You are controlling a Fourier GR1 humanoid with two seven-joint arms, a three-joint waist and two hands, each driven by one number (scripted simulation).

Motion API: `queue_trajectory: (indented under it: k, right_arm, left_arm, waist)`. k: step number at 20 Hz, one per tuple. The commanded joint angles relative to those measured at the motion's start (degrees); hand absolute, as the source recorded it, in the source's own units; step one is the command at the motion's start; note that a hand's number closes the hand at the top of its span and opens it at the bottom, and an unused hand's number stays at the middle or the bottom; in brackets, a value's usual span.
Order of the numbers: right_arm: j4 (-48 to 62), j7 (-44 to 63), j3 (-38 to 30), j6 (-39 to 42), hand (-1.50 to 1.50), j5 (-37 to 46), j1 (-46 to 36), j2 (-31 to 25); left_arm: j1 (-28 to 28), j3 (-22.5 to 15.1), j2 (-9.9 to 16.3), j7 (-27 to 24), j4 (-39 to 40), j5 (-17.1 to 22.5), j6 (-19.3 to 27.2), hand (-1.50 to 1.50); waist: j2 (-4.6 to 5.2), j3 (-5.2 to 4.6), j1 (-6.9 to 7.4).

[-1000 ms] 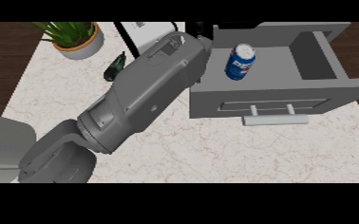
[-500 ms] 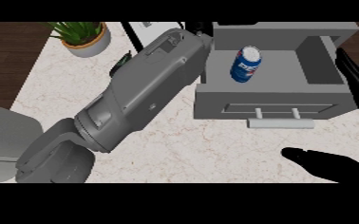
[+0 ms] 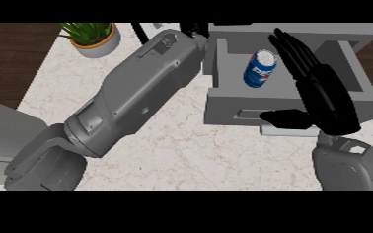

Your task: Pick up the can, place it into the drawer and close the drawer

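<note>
I see the can (image 3: 259,69), blue with a white top, standing upright inside the open grey drawer (image 3: 226,101), in the left part of its floor, its top end pointing up; nothing touches it that I can make out. The drawer stands pulled out at the counter's (image 3: 182,153) far right part, its front panel facing me with a pale handle (image 3: 251,114) along it.

My right hand (image 3: 324,96) hangs over the drawer's right half, just right of the can; its fingers (image 3: 291,47) are straight and stretched toward the drawer's back, held together, and the thumb (image 3: 284,118) sticks out to the left across the front panel, along most of the handle's length; I cannot tell whether the thumb touches the panel; the hand holds nothing. The grey right forearm (image 3: 342,165) comes in at the lower right corner.

My left forearm (image 3: 128,103) runs diagonally across the counter from the lower left edge up to the drawer's left wall; the left hand (image 3: 193,28) shows only as a dark bit beyond the wrist, near the drawer's back left corner, and I cannot tell how its fingers stand.

A potted plant (image 3: 93,37) sits at the counter's far left corner, well apart from the drawer; the marble top lies bare in front of the drawer.
</note>
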Motion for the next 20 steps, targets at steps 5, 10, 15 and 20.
queue_trajectory:
  k: [5, 10, 15, 20]
  right_arm:
    - [23.8, -3.3, 2.6, -10.5, -1.50, 12.3, -10.3, -1.6]
    - [36.8, -2.6, 0.9, -17.0, -1.50, 14.9, -16.0, 0.3]
    - [48.3, -2.8, -0.3, -23.6, -1.50, 18.2, -20.2, 0.3]
    - [60.3, -4.5, -2.9, -33.4, -1.50, 19.9, -24.6, 0.3]
  left_arm:
    - [0.2, -0.3, 3.9, 4.5, -4.4, -2.5, 2.0, -1.50]
    - [2.9, 0.4, 9.0, 7.5, -9.0, -3.9, 1.8, -1.50]
    - [7.8, -0.6, 13.5, 10.4, -16.5, -5.7, 1.1, -1.50]
    - [8.1, 0.9, 16.5, 12.4, -18.5, -6.2, -0.3, -1.50]
  waist:
    - [0.17, 0.06, 0.66]
    - [0.10, 0.05, 0.44]
    - [-0.08, 0.04, 0.94]
    - [0.49, 0.09, 1.36]
